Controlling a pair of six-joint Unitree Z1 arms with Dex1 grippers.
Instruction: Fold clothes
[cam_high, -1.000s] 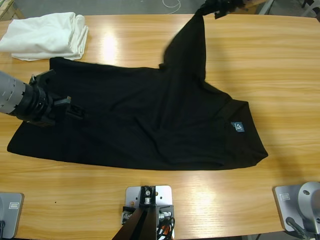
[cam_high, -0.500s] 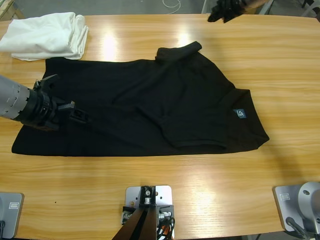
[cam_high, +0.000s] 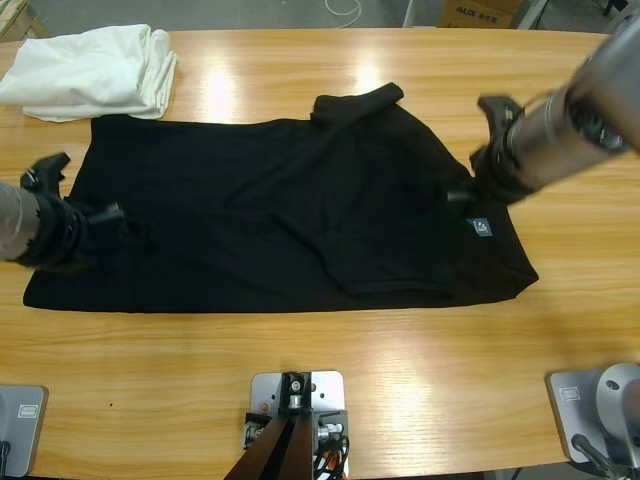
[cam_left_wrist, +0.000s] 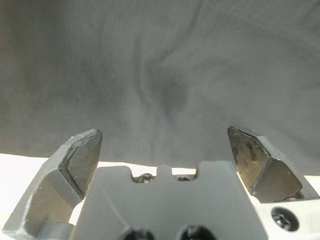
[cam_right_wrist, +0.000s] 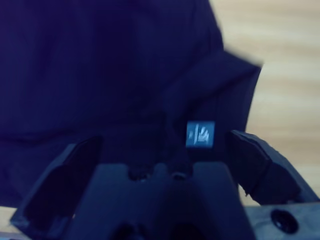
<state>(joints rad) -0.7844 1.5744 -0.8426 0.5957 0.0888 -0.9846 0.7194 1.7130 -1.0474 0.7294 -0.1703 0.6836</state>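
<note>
The clothes, a black shirt (cam_high: 270, 220), lie spread flat along the table with one sleeve (cam_high: 355, 105) folded over at the far edge and a small blue-grey neck label (cam_high: 481, 227) near the right end. My left gripper (cam_high: 95, 205) is open at the shirt's left edge; the left wrist view shows dark fabric (cam_left_wrist: 165, 75) ahead of the open left gripper (cam_left_wrist: 165, 150), nothing between its jaws. My right gripper (cam_high: 472, 185) hovers open over the collar area. In the right wrist view the label (cam_right_wrist: 200, 134) sits just ahead of the open right gripper (cam_right_wrist: 165, 150).
A folded white cloth (cam_high: 95, 70) lies at the table's far left corner, close to the shirt's upper left. A cardboard box (cam_high: 480, 12) stands beyond the far edge. Bare wood (cam_high: 560, 330) lies right of and in front of the shirt.
The sleeve that the right gripper held up at the far edge has dropped onto the shirt. The right arm has swung down to the collar. The left gripper has drawn back leftward.
</note>
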